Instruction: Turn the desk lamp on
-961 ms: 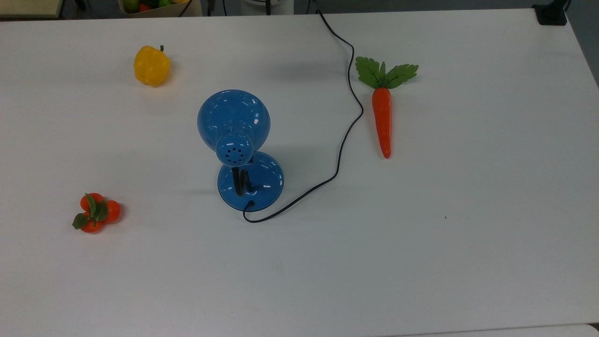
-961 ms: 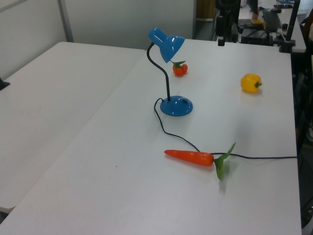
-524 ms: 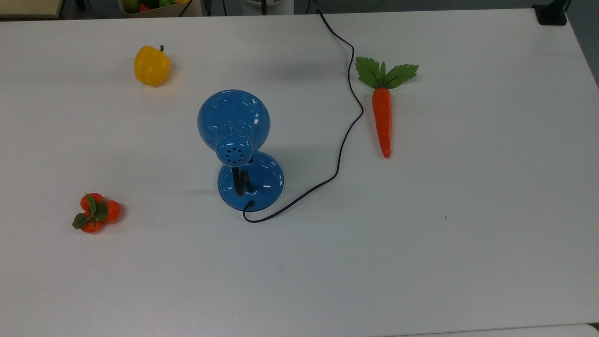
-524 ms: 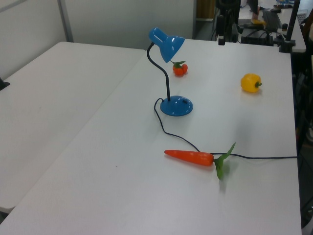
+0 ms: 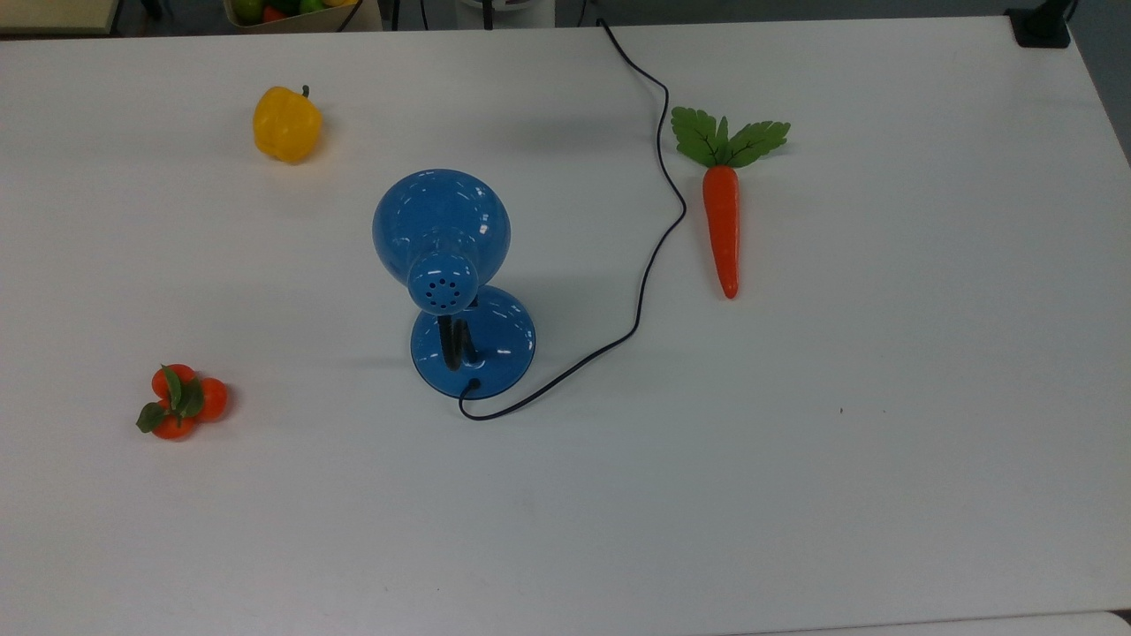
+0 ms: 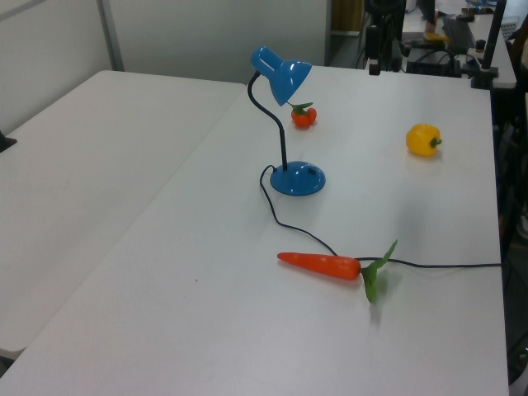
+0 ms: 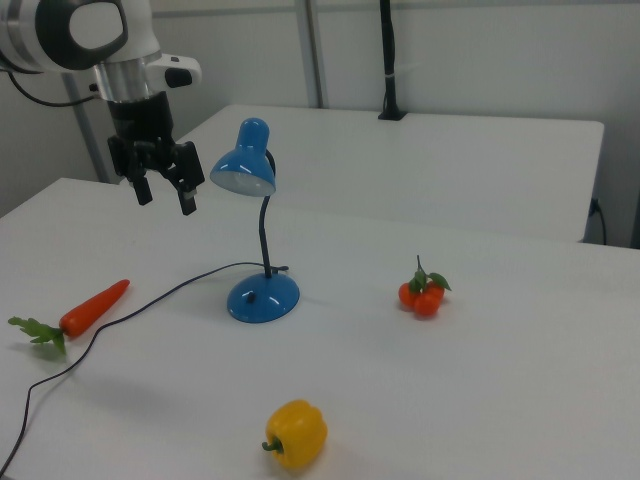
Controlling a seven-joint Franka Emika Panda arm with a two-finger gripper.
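Blue and glossy, desk lamp [image 5: 446, 265] standing mid-table, unlit, between pepper [image 5: 286, 124] on the top view's far left and carrot [image 5: 723, 221] on the top view's right, cord [image 5: 654, 230] trailing off the far edge. Approach step, judging by gripper [image 7: 160, 190] hanging high at the right view's left, fingers spread, holding nothing. Next: down to the round base [image 7: 263, 298], pressing whatever small switch sits there.
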